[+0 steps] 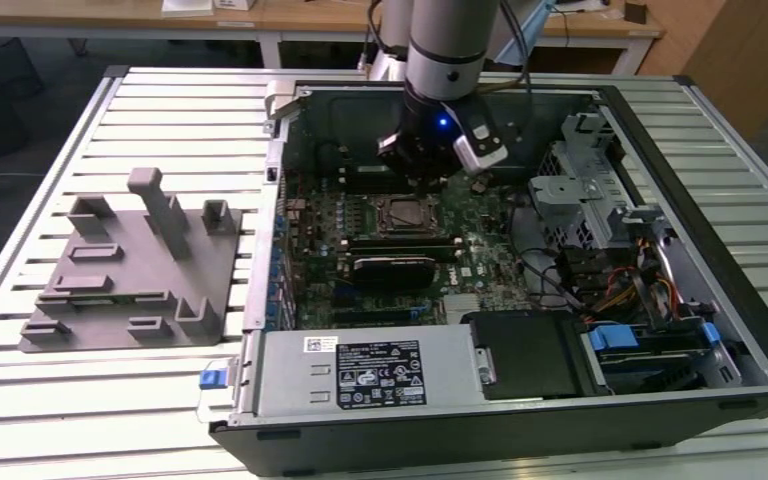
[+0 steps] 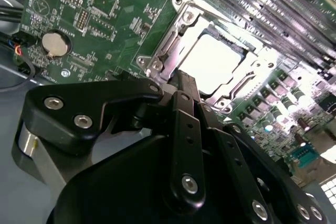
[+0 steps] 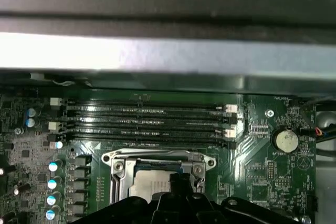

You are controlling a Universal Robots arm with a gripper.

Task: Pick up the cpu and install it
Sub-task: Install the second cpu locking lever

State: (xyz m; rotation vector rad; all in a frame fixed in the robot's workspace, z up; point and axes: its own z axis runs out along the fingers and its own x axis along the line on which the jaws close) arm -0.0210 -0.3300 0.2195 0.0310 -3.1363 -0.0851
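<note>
The cpu [image 2: 212,61], a pale square chip, lies flat inside the metal-framed socket [image 2: 157,51] on the green motherboard; the first wrist view shows the cpu [image 3: 148,184] too. My gripper [image 2: 181,80] hovers just over the socket's near edge with its black fingers drawn together and nothing between them. In the exterior view the gripper [image 1: 427,182] hangs inside the open computer case, right above the socket [image 1: 402,212]. The first wrist view has the gripper [image 3: 176,179] overlapping the socket frame.
A grey plastic holder [image 1: 131,270] with upright posts lies on the slatted table at the exterior view's left. Memory slots [image 3: 147,121] and a coin battery [image 3: 286,140] flank the socket. The case wall [image 1: 277,110], drive cage [image 1: 584,190] and power supply [image 1: 357,375] box in the board.
</note>
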